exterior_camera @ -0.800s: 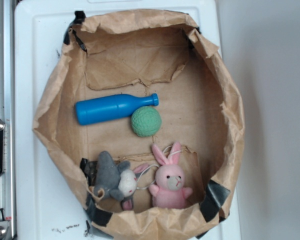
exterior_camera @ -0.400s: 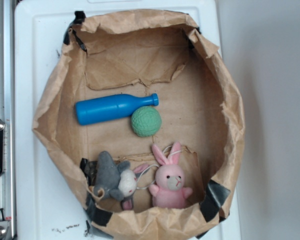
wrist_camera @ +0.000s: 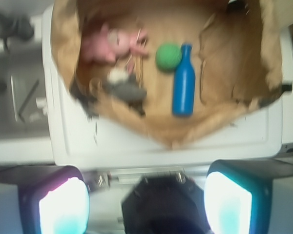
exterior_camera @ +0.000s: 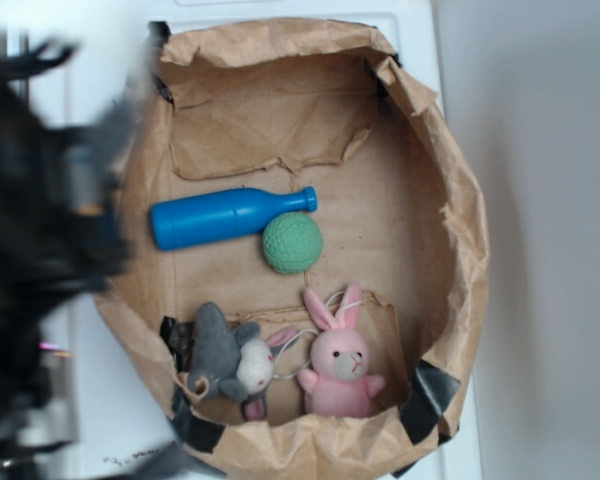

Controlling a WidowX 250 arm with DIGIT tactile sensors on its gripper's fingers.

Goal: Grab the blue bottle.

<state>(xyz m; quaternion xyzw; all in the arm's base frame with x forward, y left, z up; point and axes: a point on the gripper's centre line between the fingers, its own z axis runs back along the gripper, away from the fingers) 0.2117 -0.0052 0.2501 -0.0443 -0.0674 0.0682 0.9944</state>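
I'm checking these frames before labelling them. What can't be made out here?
- Robot arm, exterior view: motion blur; its shape is unreadable and the gripper cannot be picked out.
- Gripper fingertips, wrist view: cut off by the bottom edge.
- Grey plush, wrist view: too blurred for detail.
- Blue bottle: underside hidden in both views.

I see the blue bottle, smooth bright plastic, lying on its side, narrow capped neck apparently just touching its neighbour, though blur leaves me unsure.

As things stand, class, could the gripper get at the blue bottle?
Probably yes: the blue bottle lies uncovered in the open bag, though the ball sits close by its neck.
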